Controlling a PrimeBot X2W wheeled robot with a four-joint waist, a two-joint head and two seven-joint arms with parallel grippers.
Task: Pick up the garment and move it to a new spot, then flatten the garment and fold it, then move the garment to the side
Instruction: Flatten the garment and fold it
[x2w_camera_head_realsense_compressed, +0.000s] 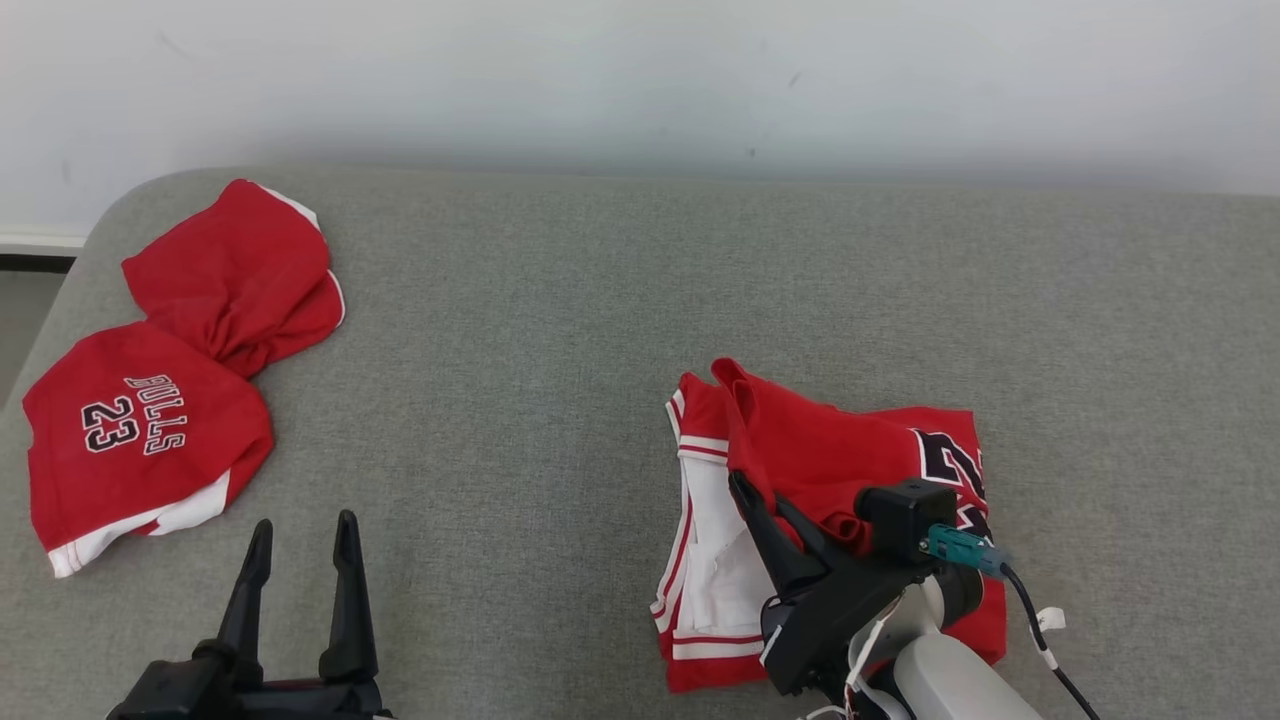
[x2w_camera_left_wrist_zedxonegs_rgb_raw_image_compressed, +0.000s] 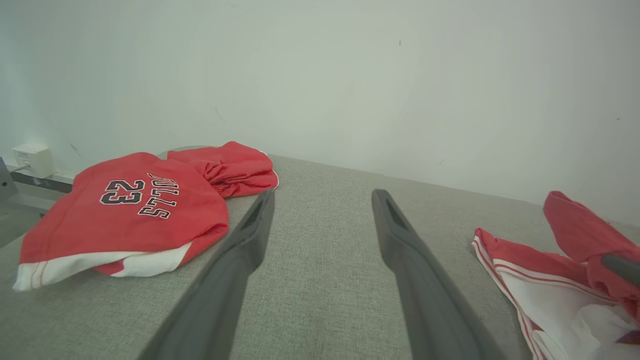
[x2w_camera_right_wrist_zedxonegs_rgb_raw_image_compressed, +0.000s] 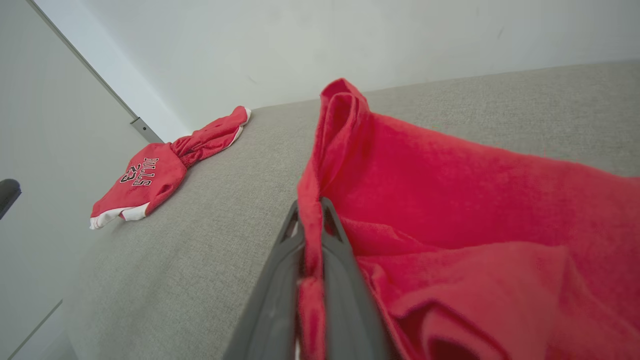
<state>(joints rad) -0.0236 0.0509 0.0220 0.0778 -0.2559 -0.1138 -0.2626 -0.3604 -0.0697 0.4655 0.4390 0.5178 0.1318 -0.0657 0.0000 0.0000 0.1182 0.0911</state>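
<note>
Our right fingers (x2w_camera_head_realsense_compressed: 760, 495) are pinched shut on a raised red fold of the garment (x2w_camera_head_realsense_compressed: 830, 450). In the right wrist view the cloth stands up between the two tips and climbs away toward 12 o'clock. From that grip the rest of the garment spreads toward 2 and 3 o'clock on the grey bench (x2w_camera_head_realsense_compressed: 520, 380), and its white-striped edge runs along the 12-to-6 line. It lies at about 4 o'clock in the head view, so the right arm is clearly the nearer one.

Our left fingers (x2w_camera_head_realsense_compressed: 305, 525) stand wide apart and empty at 7 o'clock, with the garment well off toward their 3 o'clock.

On the garment we can read part of a black, white-edged numeral — the wrist hides the rest. The red shorts (x2w_camera_head_realsense_compressed: 140, 440) at 9 o'clock read "BULLS 23".
</note>
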